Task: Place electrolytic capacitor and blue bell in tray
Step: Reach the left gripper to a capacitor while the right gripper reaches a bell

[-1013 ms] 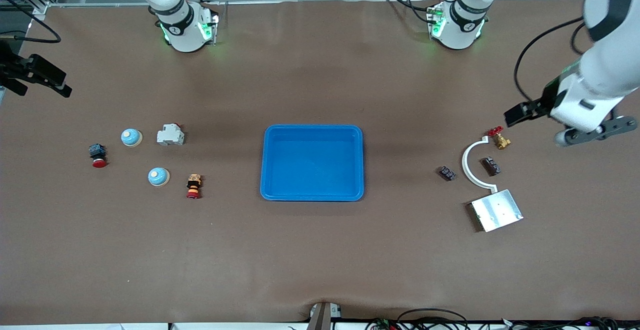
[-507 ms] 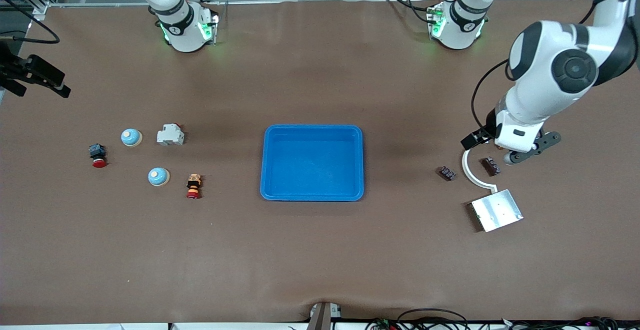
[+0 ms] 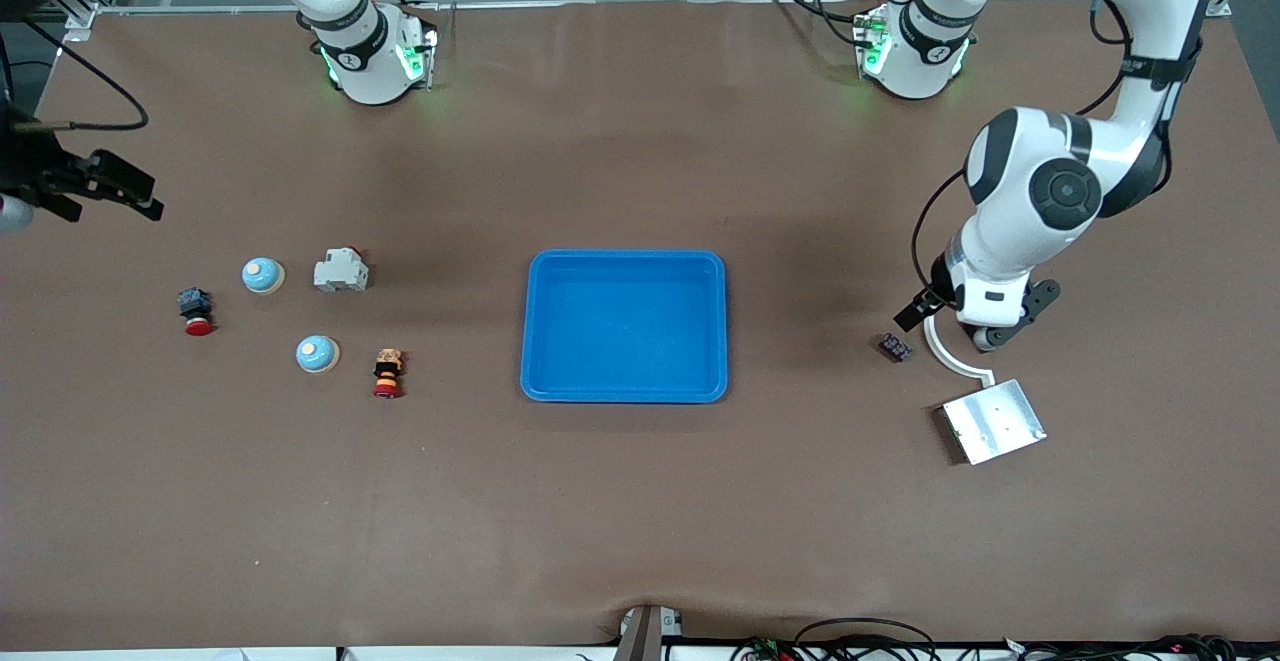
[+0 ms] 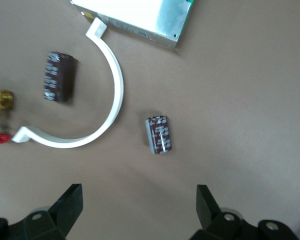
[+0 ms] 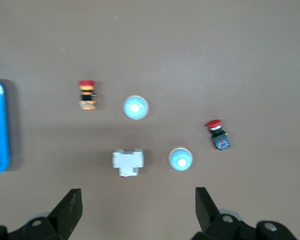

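Capacitors: two small dark brown electrolytic capacitor cylinders lay on their sides toward the left arm's end of the brown worktop; one sat outside the white curved plastic bracket, the other inside its arc.
Left gripper: left gripper hung over the outer capacitor, fingers spread wide, nothing held.
Key relation: in the left wrist view the outer capacitor lay between the lines of the two fingers, clear of them; its long axis looked roughly square to the finger gap, which I judged suited a straight descent.
Blue bells: two pale blue domed bells stood toward the right arm's end.
Right gripper: right gripper was high over that cluster, fingers wide, empty; clearly the nearer arm for a bell.
Tray: bright blue rectangular plastic tray sat mid-worktop between both clusters, with nothing in it.
Silver plate: silver metal plate lay beside the bracket's end.
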### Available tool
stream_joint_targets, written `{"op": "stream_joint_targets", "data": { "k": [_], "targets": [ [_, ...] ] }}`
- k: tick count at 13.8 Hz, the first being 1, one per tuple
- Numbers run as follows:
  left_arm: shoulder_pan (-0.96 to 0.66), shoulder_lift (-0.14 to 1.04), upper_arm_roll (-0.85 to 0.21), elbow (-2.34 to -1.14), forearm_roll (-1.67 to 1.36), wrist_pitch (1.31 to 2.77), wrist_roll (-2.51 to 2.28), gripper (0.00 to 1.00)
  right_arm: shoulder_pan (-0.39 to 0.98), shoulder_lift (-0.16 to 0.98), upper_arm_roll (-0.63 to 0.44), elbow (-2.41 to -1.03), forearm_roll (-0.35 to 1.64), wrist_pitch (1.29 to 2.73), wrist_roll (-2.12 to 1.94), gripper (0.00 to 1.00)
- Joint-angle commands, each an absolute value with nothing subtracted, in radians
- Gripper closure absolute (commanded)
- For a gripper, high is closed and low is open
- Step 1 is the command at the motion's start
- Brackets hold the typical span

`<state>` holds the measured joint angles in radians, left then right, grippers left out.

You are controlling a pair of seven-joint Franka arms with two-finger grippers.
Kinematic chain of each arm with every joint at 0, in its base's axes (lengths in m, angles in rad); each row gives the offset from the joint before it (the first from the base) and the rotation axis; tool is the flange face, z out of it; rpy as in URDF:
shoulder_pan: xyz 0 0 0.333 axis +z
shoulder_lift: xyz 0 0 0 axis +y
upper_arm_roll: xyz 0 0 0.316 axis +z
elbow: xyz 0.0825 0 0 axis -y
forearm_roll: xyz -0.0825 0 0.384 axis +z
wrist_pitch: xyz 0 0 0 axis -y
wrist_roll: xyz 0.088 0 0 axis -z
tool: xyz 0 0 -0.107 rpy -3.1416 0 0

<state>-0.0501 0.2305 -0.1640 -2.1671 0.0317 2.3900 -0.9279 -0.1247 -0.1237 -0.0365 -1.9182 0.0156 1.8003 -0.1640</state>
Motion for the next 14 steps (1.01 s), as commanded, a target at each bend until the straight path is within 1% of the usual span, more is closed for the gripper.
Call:
{"op": "stream_joint_targets", "data": {
  "k": [1,3,5,6,7,9,11,12,14],
  "targets": [
    [-0.054,0.296,-0.167,-2.164,0.044,2.463,-1.021,0.0,-0.184,-0.189,-0.026,-2.115,0.008,1.943,-0.218,0.0],
    [-0.069,0.348,-0.166,-2.164,0.049,2.535,-1.081,0.0,-0.208,-0.189,-0.026,-2.222,0.009,2.061,-0.23,0.0],
    [-0.074,0.396,-0.163,-2.164,0.052,2.591,-1.097,0.03,-0.228,-0.178,-0.026,-2.305,0.011,2.17,-0.239,0.0],
    [-0.072,0.412,-0.161,-2.164,0.052,2.608,-1.097,0.08,-0.235,-0.169,-0.026,-2.333,0.012,2.216,-0.239,0.0],
    [-0.069,0.426,-0.16,-2.164,0.052,2.621,-1.095,0.12,-0.239,-0.143,-0.026,-2.361,0.012,2.262,-0.239,0.0],
    [-0.068,0.448,-0.158,-2.164,0.052,2.655,-1.1,0.16,-0.253,-0.083,-0.026,-2.41,0.012,2.389,-0.253,0.0],
    [-0.066,0.472,-0.149,-2.161,0.057,2.671,-1.098,0.18,-0.27,-0.011,-0.028,-2.44,0.012,2.511,-0.282,0.0],
    [-0.066,0.476,-0.141,-2.16,0.07,2.672,-1.1,0.24,-0.278,0.03,-0.028,-2.441,0.012,2.538,-0.294,0.0],
    [-0.066,0.477,-0.135,-2.158,0.074,2.681,-1.101,0.5,-0.291,0.101,-0.028,-2.465,0.011,2.635,-0.311,0.0]
  ]
}}
